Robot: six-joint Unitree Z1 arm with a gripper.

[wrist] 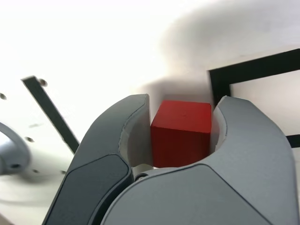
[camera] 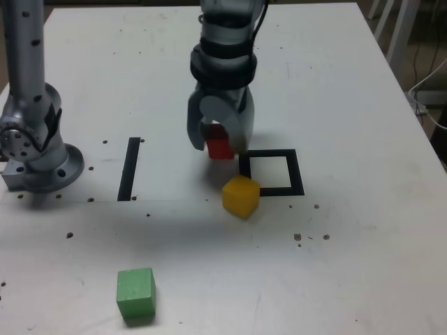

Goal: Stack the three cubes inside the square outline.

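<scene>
The white table point(camera: 335, 84) is carrying the yellow and green cubes. The gripper point(camera: 218, 143) is clamping the red cube point(wrist: 182, 132) between both jaws, just beside the square outline point(camera: 272, 172) on the exterior view's left. The yellow cube point(camera: 241, 195) is sitting against the outline's near corner, the green cube point(camera: 135, 293) well apart up front.

White table point(camera: 349, 84) bears yellow cube point(camera: 241, 195), green cube point(camera: 135, 293).

I see the square outline point(camera: 272, 172) open inside, but the yellow cube point(camera: 241, 195) sits on its near-left corner, below my claw point(camera: 218, 143) in the exterior view.
</scene>
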